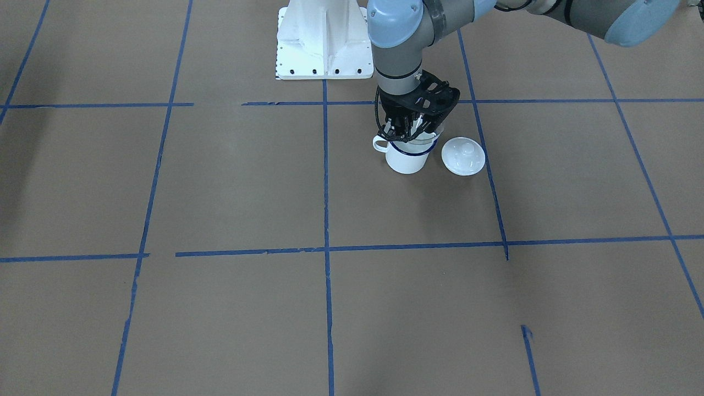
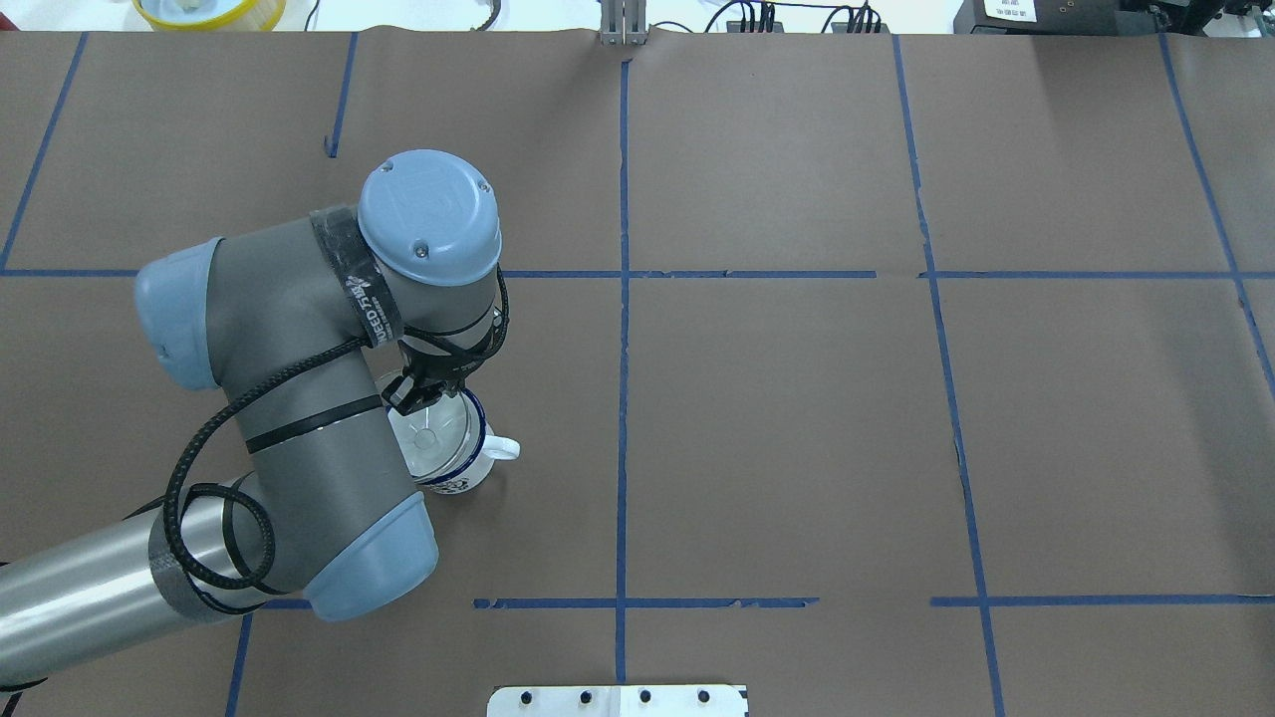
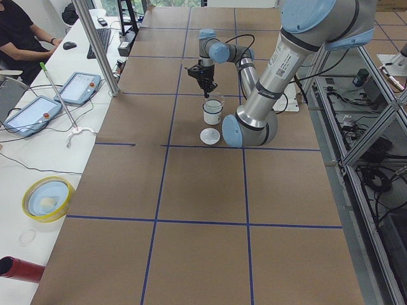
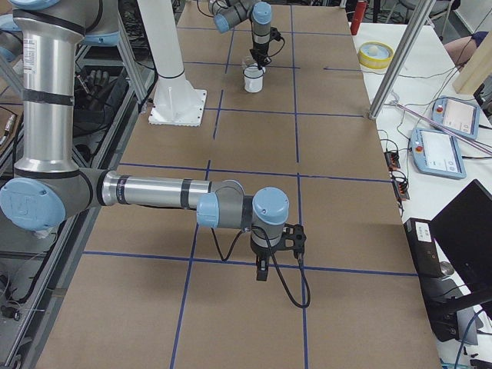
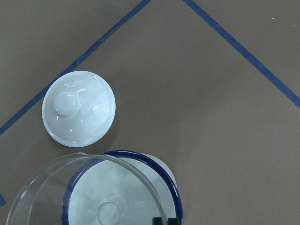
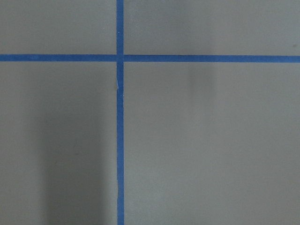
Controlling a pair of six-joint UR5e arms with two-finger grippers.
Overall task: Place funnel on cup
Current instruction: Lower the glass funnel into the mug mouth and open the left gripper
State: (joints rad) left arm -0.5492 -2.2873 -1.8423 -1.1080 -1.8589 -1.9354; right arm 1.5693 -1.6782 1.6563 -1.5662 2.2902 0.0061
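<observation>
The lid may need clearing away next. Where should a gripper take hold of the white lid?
Probably the round knob on the lid, from straight above: it lies flat, knob up, beside the cup, and its low sloping rim offers little to pinch.

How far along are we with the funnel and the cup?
Done: the funnel is off the table and over the cup; the lid lies beside it. In hand: the left gripper pinches the funnel's rim. I cannot tell whether the funnel already rests on the cup. Left: probably seat it squarely, open the gripper and lift clear.
</observation>
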